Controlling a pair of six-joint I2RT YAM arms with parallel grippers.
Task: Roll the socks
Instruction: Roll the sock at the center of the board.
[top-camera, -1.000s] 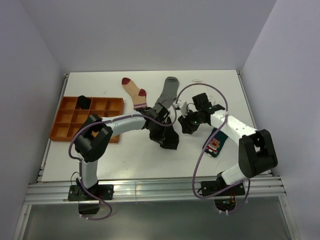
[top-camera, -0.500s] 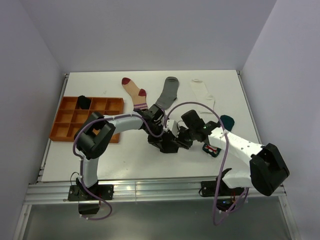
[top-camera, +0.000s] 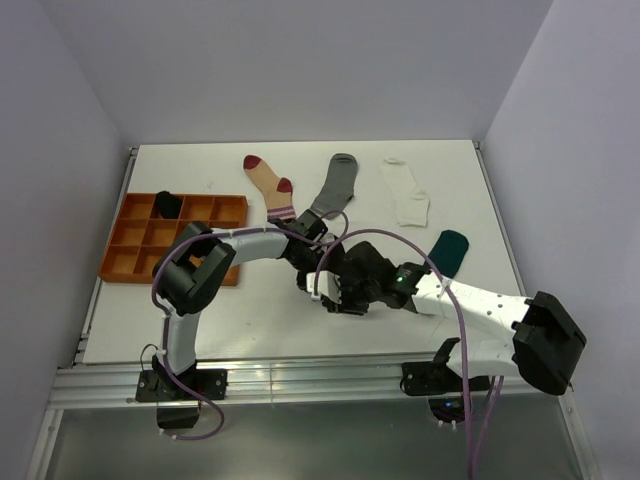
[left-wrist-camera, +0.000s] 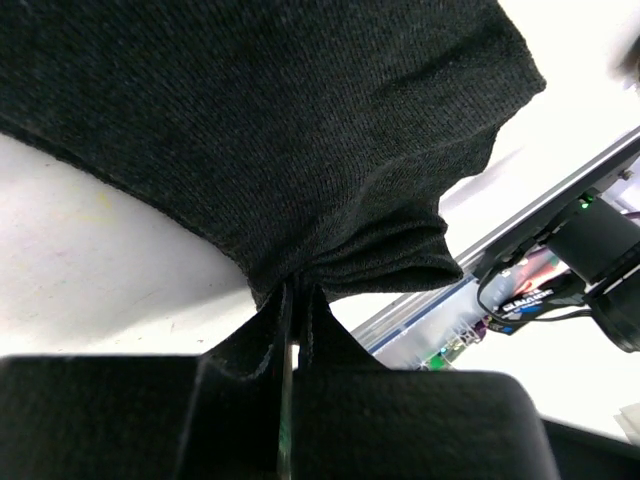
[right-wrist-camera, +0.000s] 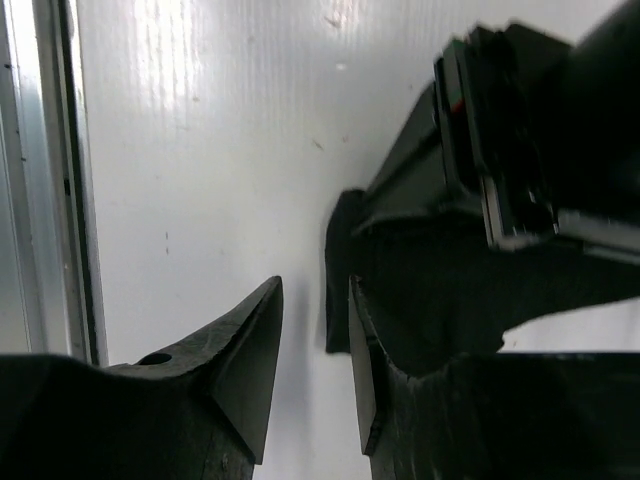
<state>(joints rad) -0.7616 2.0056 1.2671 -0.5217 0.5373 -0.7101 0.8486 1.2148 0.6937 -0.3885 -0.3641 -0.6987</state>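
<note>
Lab cell: white table (top-camera: 250, 310), bare walls (top-camera: 300, 60), aluminium rail (top-camera: 300, 381).

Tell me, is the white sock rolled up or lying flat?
Flat. The white sock lies spread out on the table near the far edge, its whole bent outline showing, nothing rolled.
</note>
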